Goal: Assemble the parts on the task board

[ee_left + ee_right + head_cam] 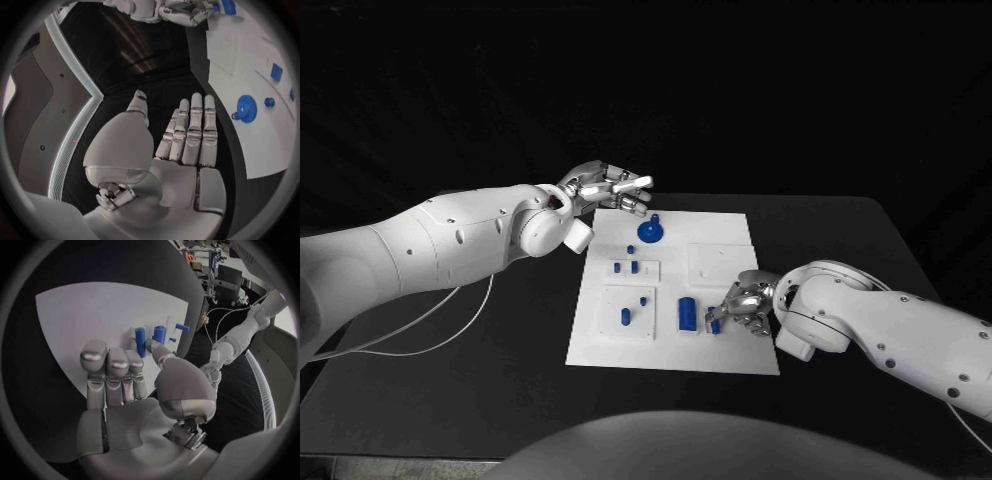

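Left hand (606,188) hovers beyond the far-left corner of the task board (733,360), fingers extended and apart, holding nothing, probably parked clear. On the board, a blue gear (651,232) near the far edge; blue parts (688,312) nearer. Right hand (744,305) at the near-right edge, fingertips beside the small blue piece (715,325); grasp cannot be told.

My left hand (181,145) and right hand (131,390) look like brushed silver metal with a soft sheen, and my arms (444,240) wear smooth, glossy white plastic shells. The task board (718,350) is a matt white plate, its parts (687,313) smooth blue plastic. The table (473,390) is matt black.
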You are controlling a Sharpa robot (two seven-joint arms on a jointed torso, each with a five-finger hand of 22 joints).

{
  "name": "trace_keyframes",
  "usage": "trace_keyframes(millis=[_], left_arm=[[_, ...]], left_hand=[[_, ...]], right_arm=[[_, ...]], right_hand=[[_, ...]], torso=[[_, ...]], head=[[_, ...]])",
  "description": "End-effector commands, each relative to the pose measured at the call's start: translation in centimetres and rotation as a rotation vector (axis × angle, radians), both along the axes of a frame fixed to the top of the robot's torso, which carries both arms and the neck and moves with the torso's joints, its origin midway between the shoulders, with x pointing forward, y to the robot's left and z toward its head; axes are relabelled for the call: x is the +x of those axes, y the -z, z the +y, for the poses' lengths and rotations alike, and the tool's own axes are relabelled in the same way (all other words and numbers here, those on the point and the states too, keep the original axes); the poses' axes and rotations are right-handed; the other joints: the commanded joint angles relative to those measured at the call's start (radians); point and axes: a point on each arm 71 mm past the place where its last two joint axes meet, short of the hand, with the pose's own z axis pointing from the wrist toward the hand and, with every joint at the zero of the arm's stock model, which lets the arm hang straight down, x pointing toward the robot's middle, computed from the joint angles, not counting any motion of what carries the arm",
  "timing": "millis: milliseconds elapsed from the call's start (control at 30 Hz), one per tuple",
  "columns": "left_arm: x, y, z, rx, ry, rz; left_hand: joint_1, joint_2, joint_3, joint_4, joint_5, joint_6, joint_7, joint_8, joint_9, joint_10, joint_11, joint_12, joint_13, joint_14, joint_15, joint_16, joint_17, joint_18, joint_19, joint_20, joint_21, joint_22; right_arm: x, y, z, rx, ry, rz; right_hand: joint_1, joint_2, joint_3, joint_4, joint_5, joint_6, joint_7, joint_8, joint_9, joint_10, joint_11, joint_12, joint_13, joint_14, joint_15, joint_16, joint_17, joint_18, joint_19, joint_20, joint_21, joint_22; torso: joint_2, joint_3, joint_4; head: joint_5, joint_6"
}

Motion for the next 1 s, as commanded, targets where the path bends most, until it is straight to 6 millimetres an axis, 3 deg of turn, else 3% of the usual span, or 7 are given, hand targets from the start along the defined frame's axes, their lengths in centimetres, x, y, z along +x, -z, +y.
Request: trace_keyframes(millis=[33, 200, 600, 733, 867, 1000], left_arm=[[-0.07, -0.04, -0.2, -0.016, 0.014, 0.006], [-0.09, -0.02, -0.22, -0.015, 0.016, 0.009], [-0.12, 0.01, -0.24, -0.012, 0.02, 0.014], [-0.13, 0.02, -0.23, -0.011, 0.021, 0.015], [-0.14, 0.03, -0.21, -0.009, 0.022, 0.015], [-0.14, 0.04, -0.19, -0.006, 0.022, 0.015]], left_hand=[[0.001, -0.002, 0.001, 0.005, -0.004, 0.007, -0.001, 0.0, 0.001, -0.004, 0.0, -0.003, 0.001, 0.004, 0.001, -0.003, -0.002, -0.013, -0.007, 0.001, 0.007, -0.002], [0.001, -0.002, 0.001, 0.006, -0.004, 0.009, -0.001, 0.0, 0.001, -0.004, 0.0, -0.003, 0.001, 0.005, 0.0, -0.003, -0.002, -0.012, -0.003, 0.0, 0.01, -0.001], [0.002, -0.003, 0.001, 0.009, -0.004, 0.012, 0.0, 0.001, 0.001, -0.004, 0.0, -0.003, 0.001, 0.008, -0.001, -0.003, -0.002, -0.006, 0.009, -0.001, 0.02, 0.003], [0.002, -0.003, 0.001, 0.009, -0.004, 0.012, 0.0, 0.001, 0.001, -0.004, 0.0, -0.003, 0.001, 0.008, -0.001, -0.003, -0.002, -0.006, 0.009, -0.001, 0.02, 0.003], [0.002, -0.003, 0.001, 0.009, -0.004, 0.012, 0.0, 0.001, 0.001, -0.004, 0.0, -0.003, 0.001, 0.008, -0.001, -0.003, -0.002, -0.006, 0.009, -0.001, 0.02, 0.003], [0.002, -0.002, 0.0, 0.009, -0.004, 0.016, 0.001, 0.001, 0.001, -0.003, 0.0, -0.003, 0.001, 0.007, 0.0, -0.003, -0.003, -0.005, 0.006, -0.001, 0.022, 0.004]], right_arm=[[0.04, 0.08, -0.06, -0.032, -0.009, -0.02], [0.09, 0.11, -0.09, -0.039, -0.011, -0.025], [-0.04, 0.24, 0.35, -0.029, -0.015, -0.021], [0.01, 0.21, 0.32, -0.024, -0.005, -0.028], [0.06, 0.17, 0.28, -0.017, 0.005, -0.035], [0.05, 0.13, 0.3, -0.009, 0.007, -0.038]], right_hand=[[0.003, -0.001, 0.06, -0.065, -0.007, 0.002, -0.009, 0.002, 0.001, 0.005, -0.011, 0.002, -0.001, 0.003, -0.006, -0.004, -0.002, 0.007, 0.059, 0.005, -0.004, 0.035], [-0.003, -0.007, 0.032, -0.052, 0.007, 0.012, -0.013, 0.001, -0.013, 0.006, -0.014, 0.003, -0.002, 0.004, -0.007, -0.004, -0.002, 0.006, 0.06, 0.004, -0.003, 0.033], [-0.002, -0.006, 0.001, -0.037, -0.04, 0.021, -0.016, 0.001, -0.044, 0.006, -0.014, 0.004, -0.003, 0.004, -0.008, -0.004, -0.002, 0.004, 0.059, 0.002, -0.002, 0.029], [-0.01, -0.008, -0.015, -0.016, -0.112, 0.025, -0.016, 0.001, -0.058, 0.007, -0.013, 0.004, -0.003, 0.004, -0.008, -0.006, -0.002, 0.005, 0.059, 0.002, -0.003, 0.028], [-0.04, -0.017, -0.041, 0.032, -0.176, 0.028, -0.013, 0.001, -0.069, 0.008, -0.011, 0.006, -0.003, 0.004, -0.007, -0.005, -0.002, 0.006, 0.06, 0.003, -0.001, 0.027], [-0.058, -0.049, -0.04, 0.098, -0.244, 0.034, -0.009, 0.002, -0.076, 0.009, -0.01, 0.006, -0.003, 0.004, -0.006, -0.005, -0.001, 0.008, 0.059, 0.004, -0.002, 0.025]], torso=[[0.0, 0.0005, -0.0005], [0.0, 0.0001, -0.0004], [0.0, 0.0002, -0.0003], [0.0, -0.0002, -0.0003], [0.0, -0.0003, -0.0005], [0.0, 0.0001, -0.0006]], head=[[0.001, 0.0], [0.001, 0.0], [0.002, 0.0], [0.002, 0.0], [0.003, 0.0], [0.003, 0.0]])
